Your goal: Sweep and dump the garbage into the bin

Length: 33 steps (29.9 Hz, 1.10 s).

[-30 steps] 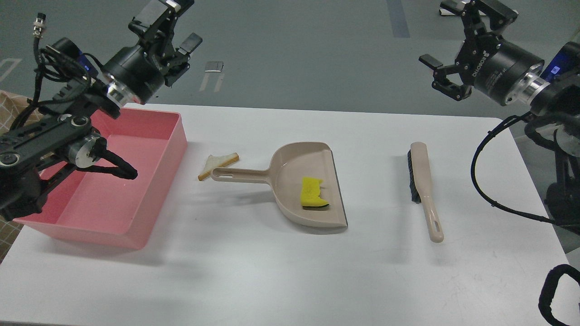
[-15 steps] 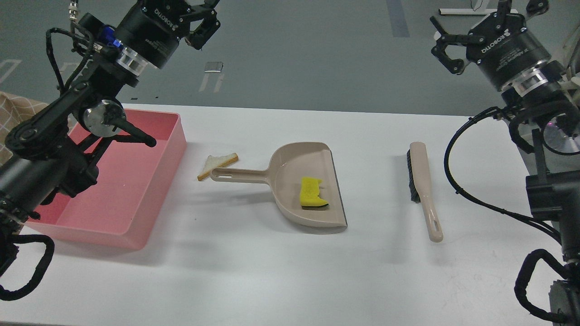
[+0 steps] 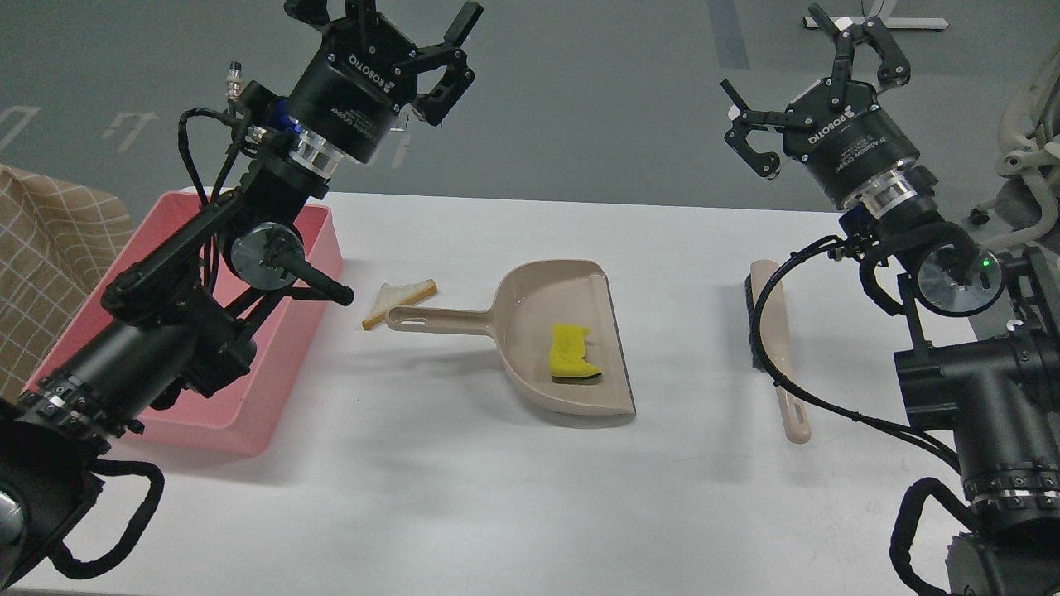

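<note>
The yellow sponge chunk [image 3: 571,354] lies inside the beige dustpan [image 3: 556,331] at the table's middle. The white bread slice [image 3: 397,298] lies on the table by the end of the dustpan's handle. The pink bin [image 3: 281,364] stands at the left, partly hidden by my left arm. My left gripper [image 3: 389,16] is open and empty, raised high above the bin's far corner. My right gripper [image 3: 816,70] is open and empty, raised beyond the table's far edge, above the beige brush [image 3: 766,314].
The brush lies along the table's right side, partly hidden by my right arm's cable. A checked cloth [image 3: 50,248] sits at the far left beside the bin. A chair [image 3: 1027,124] stands off the table at the right.
Both arms have swung inward and turned their grippers upward. The left gripper moved right, the right gripper moved left and down slightly. Nothing on the table moved.
</note>
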{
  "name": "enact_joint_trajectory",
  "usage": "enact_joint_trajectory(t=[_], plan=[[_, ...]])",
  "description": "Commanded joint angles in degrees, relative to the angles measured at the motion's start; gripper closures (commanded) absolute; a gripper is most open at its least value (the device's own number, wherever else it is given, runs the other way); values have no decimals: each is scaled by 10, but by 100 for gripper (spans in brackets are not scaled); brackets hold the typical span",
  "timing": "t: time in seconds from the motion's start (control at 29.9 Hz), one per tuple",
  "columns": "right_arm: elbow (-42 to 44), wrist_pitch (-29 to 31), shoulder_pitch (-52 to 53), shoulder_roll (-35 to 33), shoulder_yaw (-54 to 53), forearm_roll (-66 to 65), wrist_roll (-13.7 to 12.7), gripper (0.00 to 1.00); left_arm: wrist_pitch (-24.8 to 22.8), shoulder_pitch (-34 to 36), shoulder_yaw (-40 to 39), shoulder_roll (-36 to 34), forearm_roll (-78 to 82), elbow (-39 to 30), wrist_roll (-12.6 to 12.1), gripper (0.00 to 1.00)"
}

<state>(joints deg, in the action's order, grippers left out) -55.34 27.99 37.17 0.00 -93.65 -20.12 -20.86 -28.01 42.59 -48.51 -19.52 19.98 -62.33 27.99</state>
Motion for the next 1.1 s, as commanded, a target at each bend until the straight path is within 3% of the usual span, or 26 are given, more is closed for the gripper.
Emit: enact_joint_trajectory(t=[0.0,0.9,1.07], plan=[[-9,0,-13,0,6,0,-4,0,0,-28,-1,0,2,-9,0,2],[-4,0,-32,0,8,-1,-4,0,0,-69,-14,6,-2,-10,-5,2],[5,0,-32,0,8,-1,-4,0,19,-72,-7,13,-2,11,-4,2]])
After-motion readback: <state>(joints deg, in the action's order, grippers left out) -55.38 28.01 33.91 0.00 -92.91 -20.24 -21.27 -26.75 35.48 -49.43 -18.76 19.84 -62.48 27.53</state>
